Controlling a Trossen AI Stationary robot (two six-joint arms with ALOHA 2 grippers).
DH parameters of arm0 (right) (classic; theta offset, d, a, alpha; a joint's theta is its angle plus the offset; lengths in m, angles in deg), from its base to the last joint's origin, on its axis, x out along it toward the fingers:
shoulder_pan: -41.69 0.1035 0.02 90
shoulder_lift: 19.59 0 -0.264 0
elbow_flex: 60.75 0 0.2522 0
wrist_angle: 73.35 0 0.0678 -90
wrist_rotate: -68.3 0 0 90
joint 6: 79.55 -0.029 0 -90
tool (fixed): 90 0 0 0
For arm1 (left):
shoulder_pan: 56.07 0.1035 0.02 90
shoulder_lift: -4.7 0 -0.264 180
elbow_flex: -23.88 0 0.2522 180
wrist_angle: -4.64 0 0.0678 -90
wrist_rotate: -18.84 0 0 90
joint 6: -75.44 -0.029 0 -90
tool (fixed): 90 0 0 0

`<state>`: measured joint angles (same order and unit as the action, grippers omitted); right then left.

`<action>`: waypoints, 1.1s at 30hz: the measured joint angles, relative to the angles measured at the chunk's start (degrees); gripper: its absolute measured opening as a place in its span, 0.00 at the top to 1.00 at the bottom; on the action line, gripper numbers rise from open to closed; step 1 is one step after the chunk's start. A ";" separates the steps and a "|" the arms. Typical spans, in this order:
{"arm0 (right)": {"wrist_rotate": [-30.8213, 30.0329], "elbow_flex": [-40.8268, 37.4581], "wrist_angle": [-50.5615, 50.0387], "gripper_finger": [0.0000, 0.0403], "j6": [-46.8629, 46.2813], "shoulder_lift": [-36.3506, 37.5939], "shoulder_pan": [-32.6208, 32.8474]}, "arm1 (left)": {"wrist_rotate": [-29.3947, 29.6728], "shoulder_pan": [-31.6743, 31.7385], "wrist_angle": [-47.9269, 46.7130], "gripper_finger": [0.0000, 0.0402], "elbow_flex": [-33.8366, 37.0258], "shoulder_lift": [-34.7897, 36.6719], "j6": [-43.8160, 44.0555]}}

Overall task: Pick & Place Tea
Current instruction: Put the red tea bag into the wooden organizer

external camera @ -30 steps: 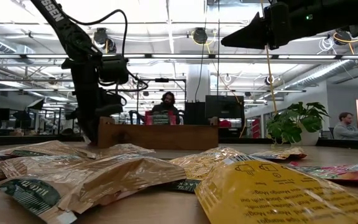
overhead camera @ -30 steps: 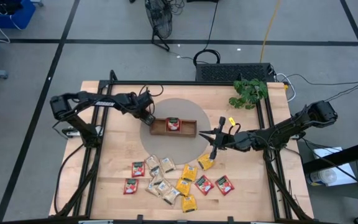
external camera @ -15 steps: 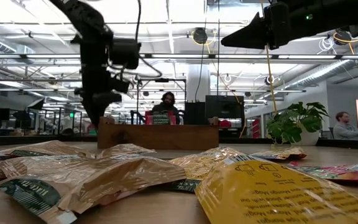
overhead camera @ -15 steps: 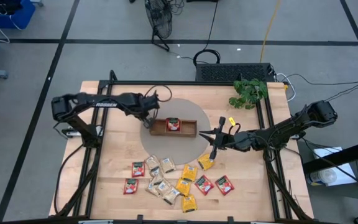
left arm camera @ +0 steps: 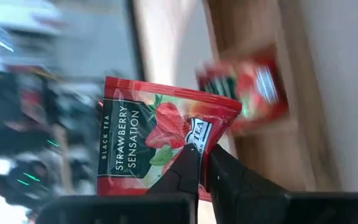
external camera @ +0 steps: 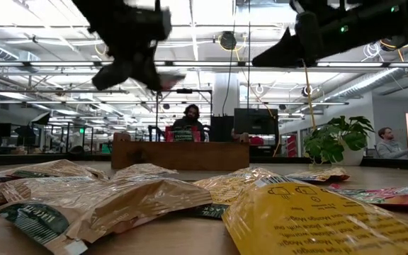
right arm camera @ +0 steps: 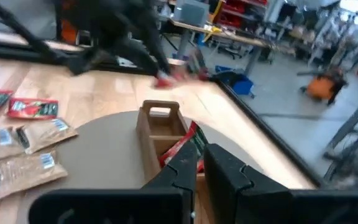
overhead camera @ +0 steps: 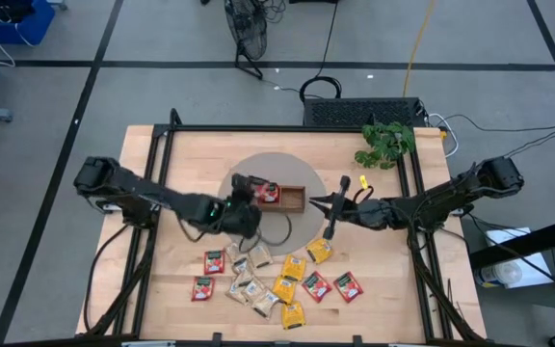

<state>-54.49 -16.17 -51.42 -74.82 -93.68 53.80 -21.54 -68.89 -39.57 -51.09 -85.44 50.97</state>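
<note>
Left gripper point(left arm camera: 199, 163) clamped on a red strawberry tea sachet point(left arm camera: 157, 138), held in the air above the left part of the wooden tray point(overhead camera: 295, 199). Another red sachet point(overhead camera: 272, 193) sits in the tray's middle compartment. Tray rests on a round grey mat point(overhead camera: 302, 226) mid-table. Right gripper point(overhead camera: 322, 203) fingers together, nothing held, hovering just right of the tray. Remaining sachets point(overhead camera: 273, 280), red, yellow, beige, lie scattered on the near part of the table point(overhead camera: 181, 154). Potted plant point(overhead camera: 385, 143) at far right.
</note>
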 joint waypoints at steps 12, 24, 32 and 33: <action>24.02 -1.33 34.21 0.67 -13.46 -16.73 -11.77 | 2.93 -3.57 12.76 0.97 0.00 0.11 -10.97; 35.90 9.38 30.63 0.51 -20.76 -23.20 -17.48 | 1.01 -1.91 12.45 0.97 0.00 0.11 -10.79; 36.08 11.62 29.28 0.54 -20.73 -23.34 -18.57 | -0.29 -1.94 12.46 0.96 -0.02 0.13 -10.13; 36.08 11.97 28.51 0.55 -20.69 -23.34 -18.53 | -0.33 -1.94 12.40 0.97 -0.02 0.13 -10.25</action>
<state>-18.41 -4.20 -22.91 -95.51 -117.02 35.27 -21.87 -70.83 -27.16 -51.11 -85.31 40.72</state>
